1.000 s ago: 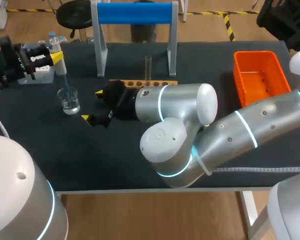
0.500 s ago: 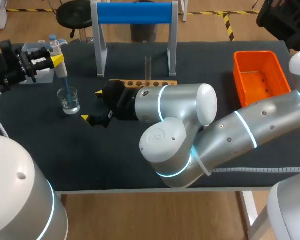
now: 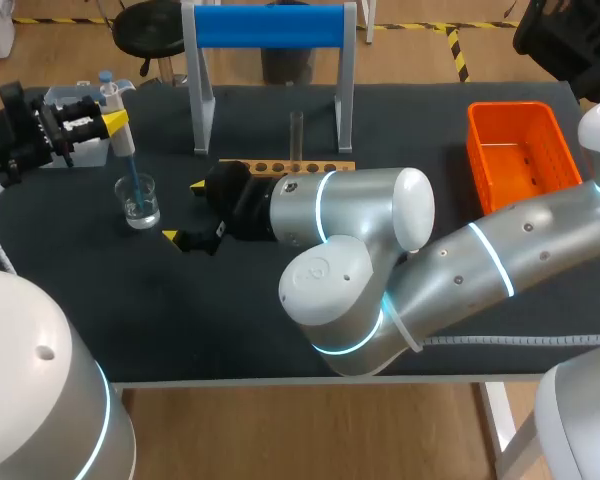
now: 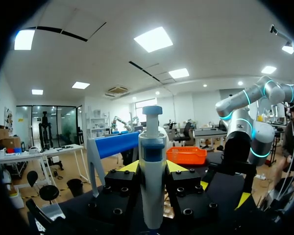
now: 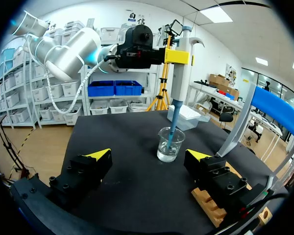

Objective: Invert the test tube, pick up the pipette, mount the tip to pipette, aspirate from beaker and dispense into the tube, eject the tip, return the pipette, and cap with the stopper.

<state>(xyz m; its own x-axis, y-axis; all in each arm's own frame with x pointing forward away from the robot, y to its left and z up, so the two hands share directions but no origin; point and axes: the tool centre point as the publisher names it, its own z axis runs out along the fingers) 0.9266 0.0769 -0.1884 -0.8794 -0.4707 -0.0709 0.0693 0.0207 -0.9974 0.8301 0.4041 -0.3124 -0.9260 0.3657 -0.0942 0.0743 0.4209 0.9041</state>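
**Mid-aspirate at the beaker**

Our left tool (image 3: pixel 108 120) is clamped on the pipette (image 5: pixel 179 63), blue tip (image 5: pixel 173 125) mounted and dipped into the beaker (image 3: pixel 140 203), which holds a shallow pool of clear liquid. We judge tube inversion, pickup and tip mounting done; dispensing, ejecting, returning and capping remain. The test tube (image 3: pixel 296 135) stands upright in the wooden rack (image 3: pixel 320 166), contents not readable. Our right tool (image 3: pixel 185 211) hangs wide and unladen just beside the rack. Orange basket (image 3: pixel 520 112) well apart at our right; stopper not spotted
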